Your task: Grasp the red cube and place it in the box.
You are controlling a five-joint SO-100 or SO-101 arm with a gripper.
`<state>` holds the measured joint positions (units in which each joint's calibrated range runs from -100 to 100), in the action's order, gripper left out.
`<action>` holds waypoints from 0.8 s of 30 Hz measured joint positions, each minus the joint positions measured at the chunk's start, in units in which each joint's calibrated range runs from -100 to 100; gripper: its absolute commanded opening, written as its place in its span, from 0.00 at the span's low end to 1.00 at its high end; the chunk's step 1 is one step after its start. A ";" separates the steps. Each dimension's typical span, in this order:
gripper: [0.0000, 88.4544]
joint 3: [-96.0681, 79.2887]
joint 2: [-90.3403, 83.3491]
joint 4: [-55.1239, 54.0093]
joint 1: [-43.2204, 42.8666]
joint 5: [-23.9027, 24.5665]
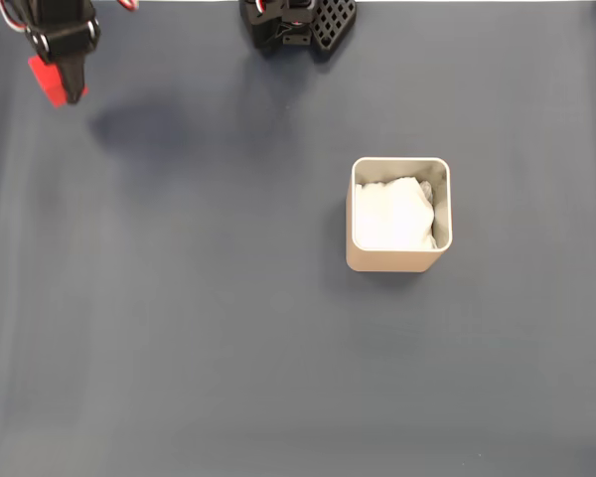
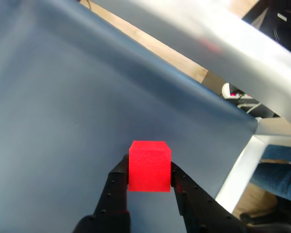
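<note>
Bench (image 1: 228,378): flat, covered edge to edge in the fixed view by a smooth, matte slate-blue sheet; faint soft creases, no pattern. In the wrist view the sheet (image 2: 63,107) ends at a pale grey metal-looking rail with a bare wood strip beside it.
Room: past the bench edge in the wrist view, a light frame leg, dark equipment top right, blue denim-like fabric at lower right; too blurred to name further.
Arm base (image 1: 298,25): black plastic parts with a grid of holes, top centre of the fixed view, resting on the sheet.
Box (image 1: 397,260): beige, square with rounded corners, thin smooth walls, upright, right of centre in the fixed view. White crumpled soft padding (image 1: 392,214) fills most of the inside.
Pincer (image 2: 149,175): two black matte plastic fingers with small screw holes, closed against opposite faces of the red cube. In the fixed view it sits at top left (image 1: 62,84), with a soft shadow on the sheet to its lower right.
Red cube (image 2: 149,167): bright red, plain faces, fine grainy texture, sharp edges; held between the fingertips, clear of the sheet, well apart from the box.
</note>
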<state>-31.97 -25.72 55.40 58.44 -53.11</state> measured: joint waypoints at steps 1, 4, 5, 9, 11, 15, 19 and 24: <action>0.00 0.46 -0.62 0.32 -1.35 0.24; 0.00 0.73 -2.85 0.97 -5.11 0.63; 0.00 0.73 -3.48 1.22 -6.46 0.83; 0.00 0.73 -5.88 1.62 -11.65 0.73; 0.00 0.73 -7.04 2.11 -14.21 0.73; 0.00 0.73 -9.63 2.92 -19.39 0.34; 0.00 0.73 -12.22 4.14 -24.50 -0.29; 0.00 0.73 -14.89 5.44 -30.51 -0.68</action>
<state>-31.24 -40.62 60.84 27.92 -53.80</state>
